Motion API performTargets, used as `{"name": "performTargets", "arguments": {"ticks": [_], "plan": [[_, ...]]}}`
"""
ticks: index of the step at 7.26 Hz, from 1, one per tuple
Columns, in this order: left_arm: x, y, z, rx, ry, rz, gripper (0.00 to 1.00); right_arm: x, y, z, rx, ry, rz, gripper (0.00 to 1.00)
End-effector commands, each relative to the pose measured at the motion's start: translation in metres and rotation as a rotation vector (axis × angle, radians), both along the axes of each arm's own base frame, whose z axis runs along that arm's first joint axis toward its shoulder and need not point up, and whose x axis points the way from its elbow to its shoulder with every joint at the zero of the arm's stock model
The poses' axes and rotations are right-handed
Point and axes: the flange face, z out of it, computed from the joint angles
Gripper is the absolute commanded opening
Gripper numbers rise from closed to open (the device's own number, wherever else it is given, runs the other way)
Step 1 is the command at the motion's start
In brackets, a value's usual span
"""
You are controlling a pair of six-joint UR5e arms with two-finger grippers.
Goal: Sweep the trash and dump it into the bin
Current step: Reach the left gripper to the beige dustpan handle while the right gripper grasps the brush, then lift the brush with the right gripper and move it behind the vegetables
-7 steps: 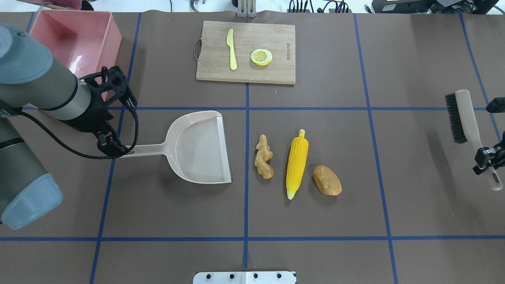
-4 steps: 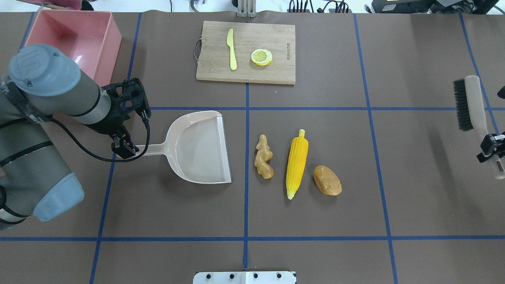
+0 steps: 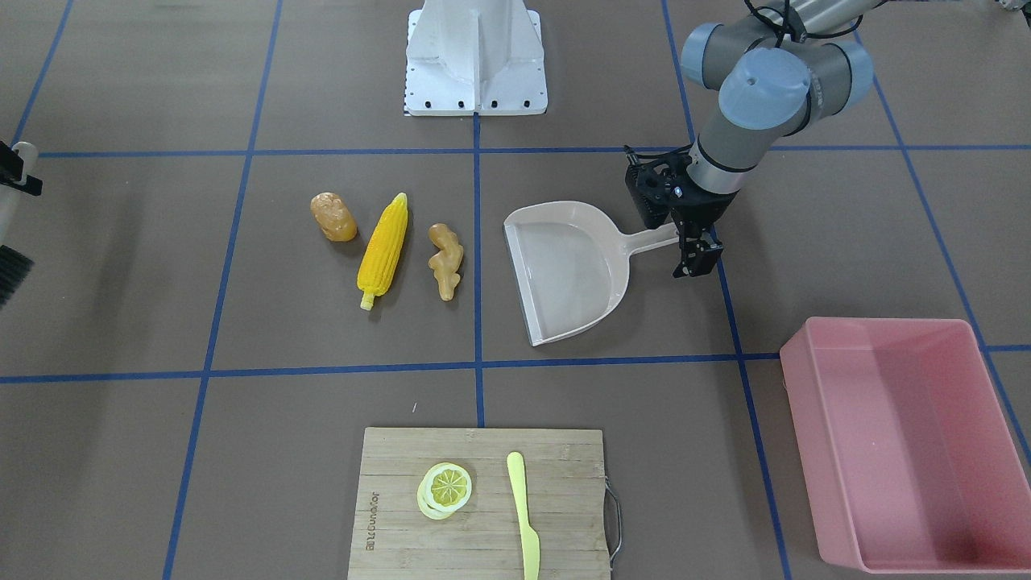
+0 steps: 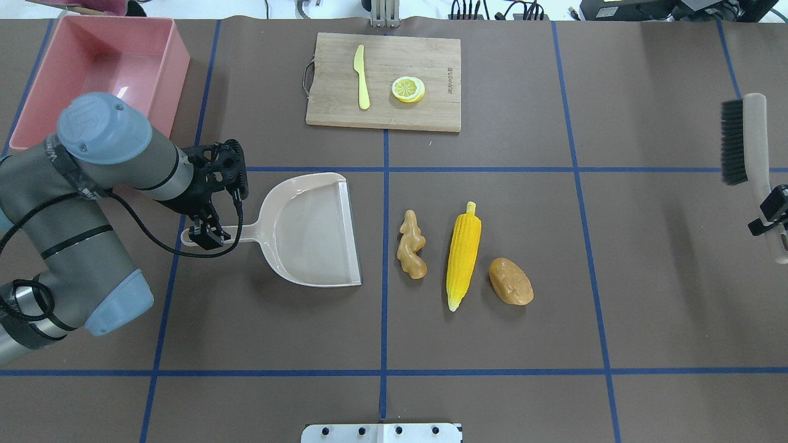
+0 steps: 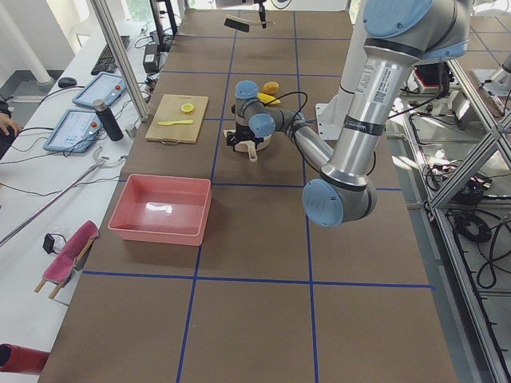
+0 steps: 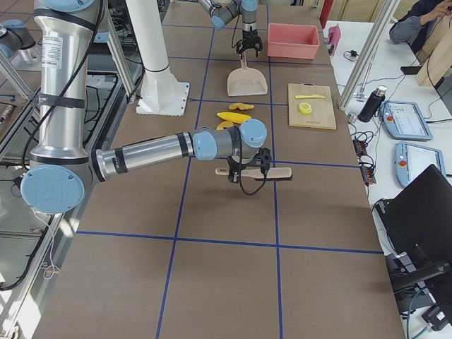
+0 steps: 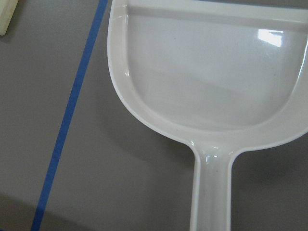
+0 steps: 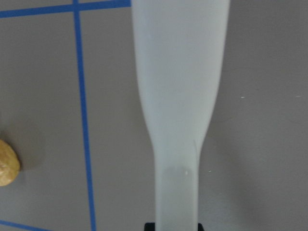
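We've got the right pincer [image 4: 772, 212] clenched on the brush [image 4: 754, 135] at the overhead view's right edge. The left pincer [image 4: 208, 237] sits over the dustpan [image 4: 308, 227] handle, and it's open, not gripping. The corn [image 4: 463, 255], ginger [image 4: 411, 245] and potato [image 4: 511, 281] lie mid-frame on the bench [image 4: 554, 338], with the bin [image 4: 175, 67] in the upper left.

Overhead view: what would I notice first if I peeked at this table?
The bright yellow corn in the middle, lying between the ginger and the potato. Then the big left arm, its left gripper over the handle of the dustpan, with the pink bin in the far left corner. At the right edge the right gripper holds a brush in the air.
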Motion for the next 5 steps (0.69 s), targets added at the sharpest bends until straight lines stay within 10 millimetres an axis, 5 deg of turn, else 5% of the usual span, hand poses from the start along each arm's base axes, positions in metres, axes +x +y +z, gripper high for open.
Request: {"name": "performTargets", "arguments": {"ticks": [1, 3, 5], "plan": [[0.007, 0.007, -0.002, -0.005, 0.011, 0.016, 0.98, 0.000, 0.017, -0.022, -0.016, -0.101, -0.022, 0.00], [0.017, 0.013, 0.011, -0.020, -0.010, 0.036, 0.98, 0.010, 0.054, -0.021, -0.055, -0.139, -0.031, 0.00], [0.022, 0.009, 0.026, -0.040, -0.035, 0.036, 0.98, -0.003, 0.070, -0.031, -0.142, -0.205, -0.062, 0.00]]}}
